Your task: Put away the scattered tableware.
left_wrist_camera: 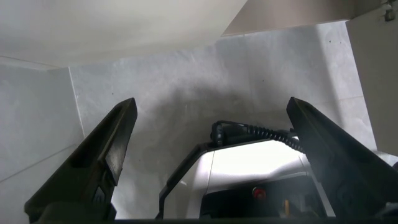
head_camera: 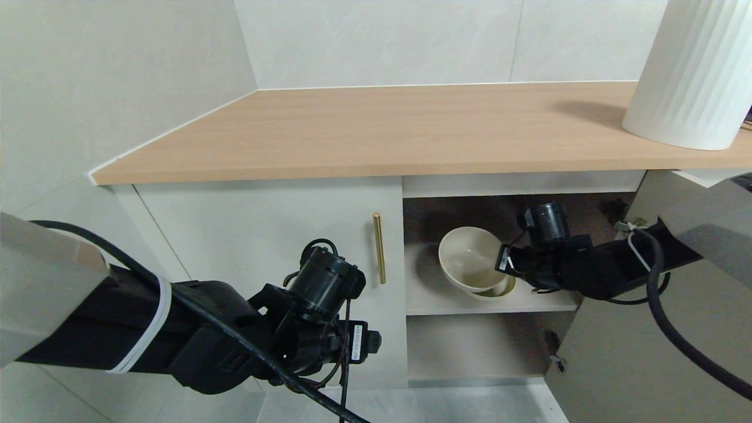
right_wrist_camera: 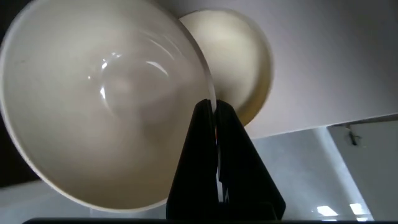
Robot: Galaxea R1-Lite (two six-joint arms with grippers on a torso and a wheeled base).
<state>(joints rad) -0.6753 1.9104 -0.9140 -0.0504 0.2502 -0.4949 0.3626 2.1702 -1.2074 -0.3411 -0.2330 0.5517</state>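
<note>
A cream bowl (head_camera: 468, 257) is held tilted inside the open cabinet, just above the middle shelf (head_camera: 432, 291). My right gripper (head_camera: 506, 271) is shut on its rim; the pinched rim and bowl (right_wrist_camera: 106, 99) show close up, with the gripper (right_wrist_camera: 216, 134) clamped over the edge. Under and behind the bowl lies a pale yellowish dish (head_camera: 499, 289), also seen as a rounded dish (right_wrist_camera: 245, 62) on the shelf. My left gripper (left_wrist_camera: 211, 152) hangs open low in front of the closed left door, pointing at the floor, its fingers (left_wrist_camera: 93, 165) wide apart and empty.
The closed cabinet door has a brass handle (head_camera: 379, 248). The right door (head_camera: 646, 352) stands swung open. A wooden countertop (head_camera: 382, 129) carries a tall white ribbed container (head_camera: 693, 70) at the right. A lower shelf (head_camera: 470, 346) sits beneath.
</note>
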